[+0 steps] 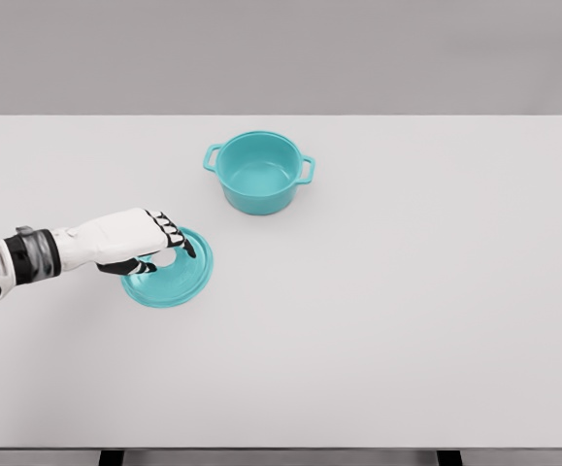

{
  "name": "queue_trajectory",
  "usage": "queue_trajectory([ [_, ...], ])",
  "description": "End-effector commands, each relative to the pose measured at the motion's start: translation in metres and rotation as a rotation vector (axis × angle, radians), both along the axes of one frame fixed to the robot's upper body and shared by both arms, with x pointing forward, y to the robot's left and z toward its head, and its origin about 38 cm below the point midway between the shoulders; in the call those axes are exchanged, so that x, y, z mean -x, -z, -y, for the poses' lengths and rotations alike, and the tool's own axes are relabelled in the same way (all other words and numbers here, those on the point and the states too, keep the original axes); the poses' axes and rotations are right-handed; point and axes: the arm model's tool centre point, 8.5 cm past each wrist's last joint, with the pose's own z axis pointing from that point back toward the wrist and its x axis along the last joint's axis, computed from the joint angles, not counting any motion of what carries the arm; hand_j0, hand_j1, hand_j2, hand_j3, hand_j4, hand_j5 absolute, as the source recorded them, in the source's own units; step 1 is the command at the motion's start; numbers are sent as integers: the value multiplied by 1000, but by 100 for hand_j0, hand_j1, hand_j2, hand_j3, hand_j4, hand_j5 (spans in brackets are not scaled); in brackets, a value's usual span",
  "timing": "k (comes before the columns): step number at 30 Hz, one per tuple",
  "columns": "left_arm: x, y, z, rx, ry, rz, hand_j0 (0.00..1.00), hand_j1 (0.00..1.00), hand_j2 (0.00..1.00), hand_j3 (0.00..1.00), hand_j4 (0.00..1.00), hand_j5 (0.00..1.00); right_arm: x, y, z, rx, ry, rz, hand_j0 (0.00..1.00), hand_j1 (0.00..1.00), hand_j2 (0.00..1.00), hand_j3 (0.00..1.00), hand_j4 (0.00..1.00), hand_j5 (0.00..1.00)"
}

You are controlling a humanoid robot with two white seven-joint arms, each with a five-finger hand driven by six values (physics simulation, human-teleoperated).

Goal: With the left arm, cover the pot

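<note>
White table (407,320); left hand (130,239) fingers curled over teal lid (179,282), knob hidden, grasp unclear.

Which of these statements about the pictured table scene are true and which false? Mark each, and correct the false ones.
1. The round teal pot stands uncovered. True.
2. The flat teal lid sits on the pot. False: it lies on the white table, nearer the robot and left of the pot.
3. The left hand is over the lid. True.
4. The pot has no handles. False: it has two side handles.
5. The right hand is at the pot. False: it is out of view.
</note>
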Motion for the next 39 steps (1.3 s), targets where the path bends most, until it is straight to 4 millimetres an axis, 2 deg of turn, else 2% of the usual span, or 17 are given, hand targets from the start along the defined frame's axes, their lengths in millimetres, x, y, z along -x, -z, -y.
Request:
queue_trajectory([
  [1, 0, 2, 0, 3, -3, -7, 70, 70, 70, 70, 70, 70, 0, 0, 0, 0, 0, 0, 100, 100, 100, 100, 100, 100],
  [13, 0, 4, -1, 3, -7, -14, 58, 58, 58, 58, 58, 58, 0, 0, 0, 0, 0, 1, 100, 100, 100, 100, 100, 100],
  [29, -2, -5, -2, 21, -7, 6, 54, 54, 54, 54, 54, 54, 0, 0, 0, 0, 0, 0, 100, 100, 100, 100, 100, 100],
  [39, -13, -25, -3, 50, -8, 39, 53, 53, 53, 53, 53, 53, 0, 0, 0, 0, 0, 0, 100, 100, 100, 100, 100, 100],
])
